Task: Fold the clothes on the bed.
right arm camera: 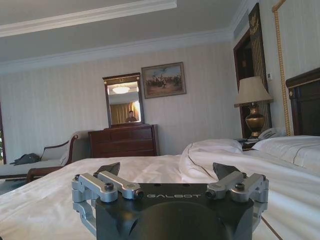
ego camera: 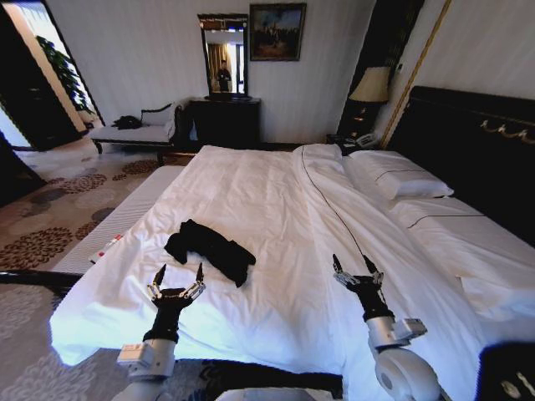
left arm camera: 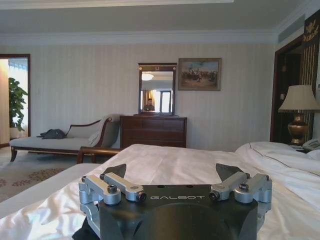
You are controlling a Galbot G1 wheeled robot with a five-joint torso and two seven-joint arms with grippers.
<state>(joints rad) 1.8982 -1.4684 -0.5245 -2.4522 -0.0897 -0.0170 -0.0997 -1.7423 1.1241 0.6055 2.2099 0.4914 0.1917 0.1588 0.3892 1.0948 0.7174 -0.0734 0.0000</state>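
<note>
The black T-shirt lies crumpled in a loose heap on the white duvet of the bed, toward the foot end and on the robot's left half of the mattress, with no lettering showing and no sleeve or hem laid out. Nothing has been folded yet, so the job looks to be at its very start, in the approach before a first grasp. The left pincer hovers just short of the heap on the near side, its two fingers spread wide and holding nothing; the left wrist view shows the same wide spread, with a dark scrap of the garment low at the edge. The right pincer stands well apart from the shirt over bare duvet, likewise wide and empty. The next move probably calls for finding an edge or shoulder in the heap and spreading the cloth flat, which soft, bunched fabric will resist. The duvet is rumpled but broad, with pillows by the dark headboard. Beyond the bed stand a dark dresser under a mirror, a framed painting, a lamp, and a pale chaise lounge on patterned carpet.
</note>
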